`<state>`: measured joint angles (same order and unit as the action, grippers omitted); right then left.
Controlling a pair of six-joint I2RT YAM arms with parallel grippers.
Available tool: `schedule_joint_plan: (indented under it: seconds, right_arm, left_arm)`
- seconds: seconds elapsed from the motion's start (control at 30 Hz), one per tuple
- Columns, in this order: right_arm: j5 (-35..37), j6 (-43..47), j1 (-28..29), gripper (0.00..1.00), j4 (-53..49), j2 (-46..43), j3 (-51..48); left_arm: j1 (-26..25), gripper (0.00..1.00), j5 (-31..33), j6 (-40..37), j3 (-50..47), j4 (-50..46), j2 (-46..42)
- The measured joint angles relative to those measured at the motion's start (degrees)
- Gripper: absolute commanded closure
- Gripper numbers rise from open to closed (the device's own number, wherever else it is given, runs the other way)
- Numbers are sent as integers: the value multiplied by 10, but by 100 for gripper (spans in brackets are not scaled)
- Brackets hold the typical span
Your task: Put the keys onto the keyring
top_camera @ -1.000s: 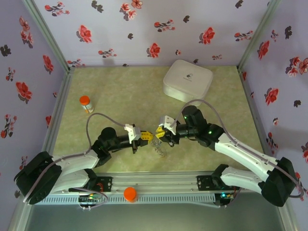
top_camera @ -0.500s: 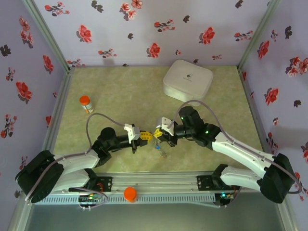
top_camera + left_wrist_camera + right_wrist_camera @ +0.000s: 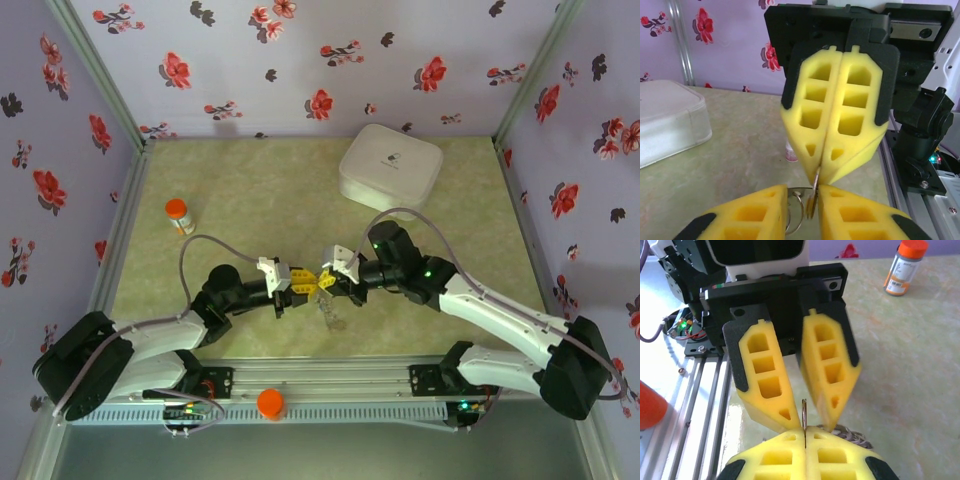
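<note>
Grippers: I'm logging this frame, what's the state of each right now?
Left gripper: open, gripping nothing.
Right gripper: shut on a thin metal piece; key or ring cannot be told.

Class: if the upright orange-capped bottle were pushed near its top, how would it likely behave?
The orange-capped bottle stands upright, taller than wide, so it would probably tip. Its body looks round, so once down it may roll on the flat table. Being small, it is likely light.
</note>
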<state>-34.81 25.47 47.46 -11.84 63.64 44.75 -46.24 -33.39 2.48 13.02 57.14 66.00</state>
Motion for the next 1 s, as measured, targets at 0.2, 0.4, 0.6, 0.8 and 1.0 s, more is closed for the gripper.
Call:
schedule_joint_plan:
  seconds: [0.2,0.4,0.6,0.8,1.0]
  right_arm:
    - [39,33,14,100,-91,11,53]
    - [74,57,31,100,-143,27,86]
    - [92,61,46,100,-151,44,96]
    - [99,60,46,100,-146,45,96]
    - [103,48,45,82,-123,38,80]
  left_arm:
    - [0,75,4,-37,22,-105,-43]
    - [0,75,3,-61,33,-183,-59]
    - [0,78,-4,-62,46,-189,-52]
    - [0,100,-26,-56,46,-173,-38]
    - [0,100,-29,-54,46,-173,-37]
